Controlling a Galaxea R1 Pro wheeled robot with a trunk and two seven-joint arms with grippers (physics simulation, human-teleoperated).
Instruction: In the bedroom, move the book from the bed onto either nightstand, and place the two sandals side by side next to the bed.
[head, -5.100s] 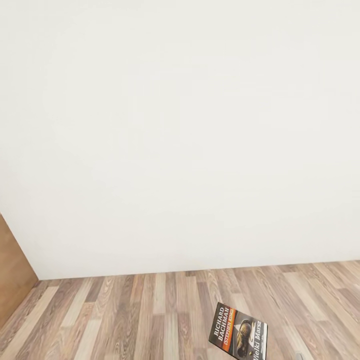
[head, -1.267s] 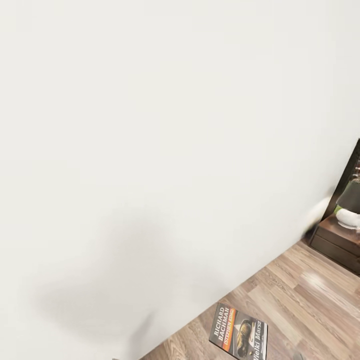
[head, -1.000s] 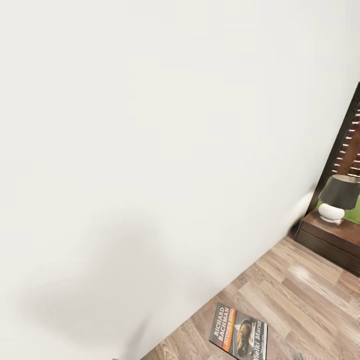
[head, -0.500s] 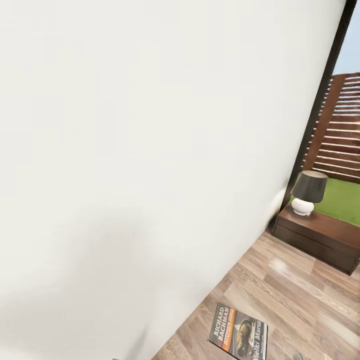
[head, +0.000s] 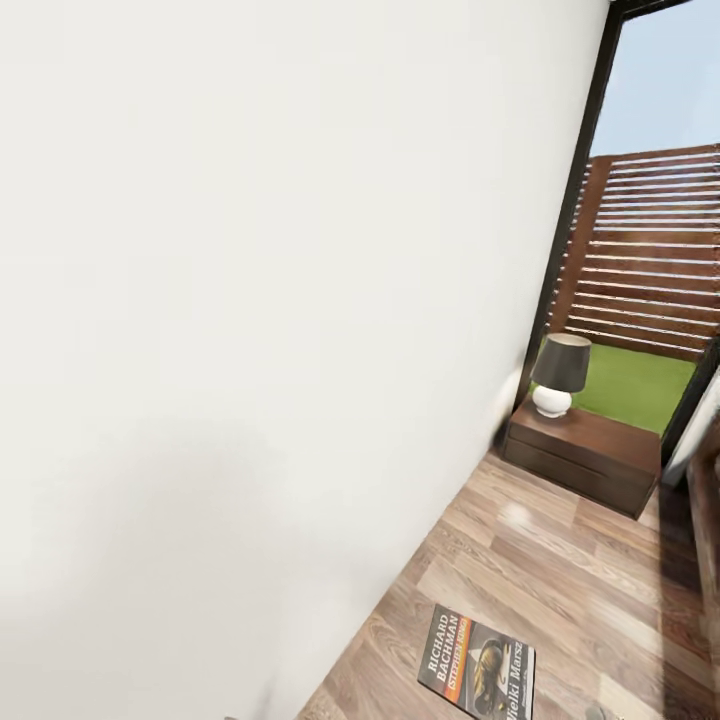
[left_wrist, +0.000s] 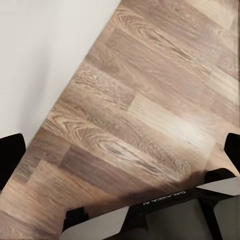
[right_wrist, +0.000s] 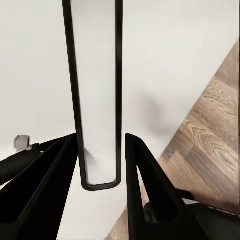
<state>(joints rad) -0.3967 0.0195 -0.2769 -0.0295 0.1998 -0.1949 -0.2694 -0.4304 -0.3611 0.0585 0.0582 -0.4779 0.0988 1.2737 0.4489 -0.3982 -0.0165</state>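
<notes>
Holding the book (head: 477, 665) low in the head view, cover up with its orange band and white lettering legible, the right claw (right_wrist: 99, 145) is closed on it. In the right wrist view the book (right_wrist: 97, 100) appears edge-on as a thin pale strip with a dark border, pinched between the two black fingers and running straight out past their tips. The left claw (left_wrist: 121, 150) is spread wide with nothing between its fingers, only the wood floor (left_wrist: 150, 90) beneath it. The relation that matters is book to nightstand (head: 590, 455). The dark cabinet stands against the white wall (head: 250, 300), ahead and to the right of the book and well apart from it, with bare floor (head: 560, 580) between. A lamp (head: 558, 375) with a dark shade stands at the end of its top nearest the wall, and the rest of the glossy top looks free. Behind it a dark-framed window (head: 570, 210) looks onto grass (head: 640, 380) and a slatted fence (head: 650, 250). The right arm already has the book, so the robot probably needs to close the gap and set it flat on the free end, clear of the lamp.
</notes>
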